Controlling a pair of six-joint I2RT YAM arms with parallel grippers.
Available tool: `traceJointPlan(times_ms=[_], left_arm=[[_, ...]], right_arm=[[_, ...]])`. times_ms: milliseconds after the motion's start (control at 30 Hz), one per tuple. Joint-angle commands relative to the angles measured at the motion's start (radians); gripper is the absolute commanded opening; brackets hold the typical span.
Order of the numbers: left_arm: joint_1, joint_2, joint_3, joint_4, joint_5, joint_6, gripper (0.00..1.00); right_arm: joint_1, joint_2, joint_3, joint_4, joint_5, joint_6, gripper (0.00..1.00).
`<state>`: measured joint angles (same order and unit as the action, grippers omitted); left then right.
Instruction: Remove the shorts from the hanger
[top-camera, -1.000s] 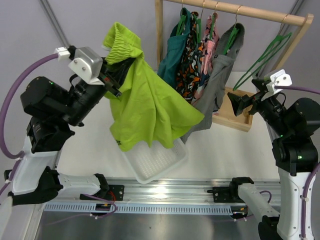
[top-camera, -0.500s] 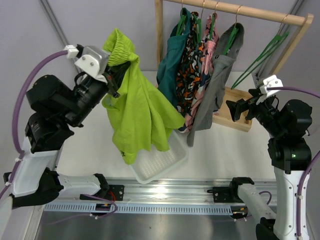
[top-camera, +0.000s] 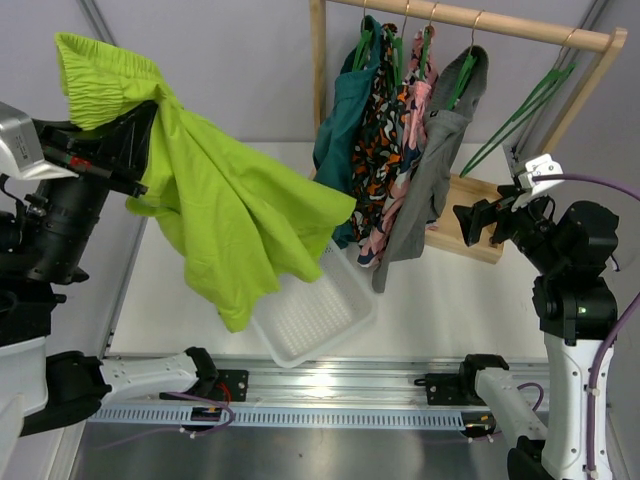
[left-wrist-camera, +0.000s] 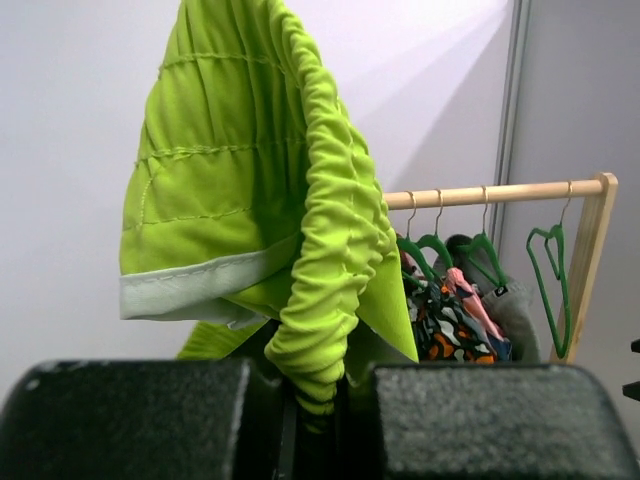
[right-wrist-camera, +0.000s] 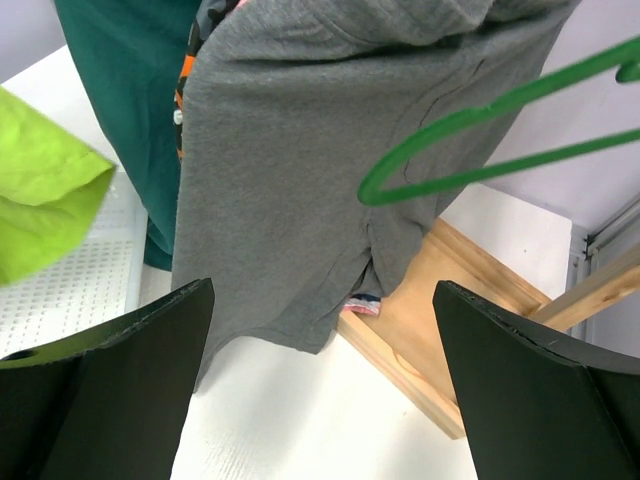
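The left end effector (top-camera: 135, 145) is nearly closed, its 2 black pads (left-wrist-camera: 480, 420) pinching the gathered waistband of the lime-green shorts (top-camera: 220, 215). In the wrist view the contact itself sits in a dark, narrow slot and is hard to make out. Much of that arm is cut off by the picture's left edge in the overhead view. From the grip, the shorts (left-wrist-camera: 260, 180) rise above the end effector as a ruched, elastic band with a pale inner hem. The thin, crinkled cloth falls away beside and below it, clear of the wooden rack (top-camera: 480, 20). Its lower folds hide one corner of the white perforated plastic tray (top-camera: 320, 320) on the counter (top-camera: 450, 300).

The right end effector (top-camera: 470, 222) has its fingers spread fully and holds nothing. In its own view the 2 matte black fingers (right-wrist-camera: 110, 370) are cropped by the bottom edge. Just ahead of it hangs a soft grey knit garment (right-wrist-camera: 330, 150), top cut off. A thin, bare green wire hanger (right-wrist-camera: 480, 150) curves above and ahead.
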<state>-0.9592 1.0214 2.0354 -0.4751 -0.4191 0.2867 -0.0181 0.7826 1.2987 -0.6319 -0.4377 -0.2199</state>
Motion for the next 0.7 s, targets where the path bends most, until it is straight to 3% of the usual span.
traceJointPlan(times_ms=[0, 200, 500, 667], left_arm=[[0.005, 0.017, -0.064, 0.052, -0.024, -0.032, 0.0], [0.049, 0.011, -0.306, 0.084, 0.052, -0.153, 0.0], [0.273, 0.017, -0.561, 0.207, 0.394, -0.455, 0.0], [0.332, 0.037, -0.719, 0.277, 0.497, -0.604, 0.0]], right_arm=[[-0.009, -0.011, -0.01, 0.018, -0.009, 0.019, 1.0], [-0.019, -0.023, -0.024, 0.015, -0.01, 0.017, 1.0], [-0.023, -0.042, -0.038, 0.001, -0.007, 0.002, 1.0], [-0.025, -0.049, -0.058, 0.003, -0.013, 0.002, 0.99]])
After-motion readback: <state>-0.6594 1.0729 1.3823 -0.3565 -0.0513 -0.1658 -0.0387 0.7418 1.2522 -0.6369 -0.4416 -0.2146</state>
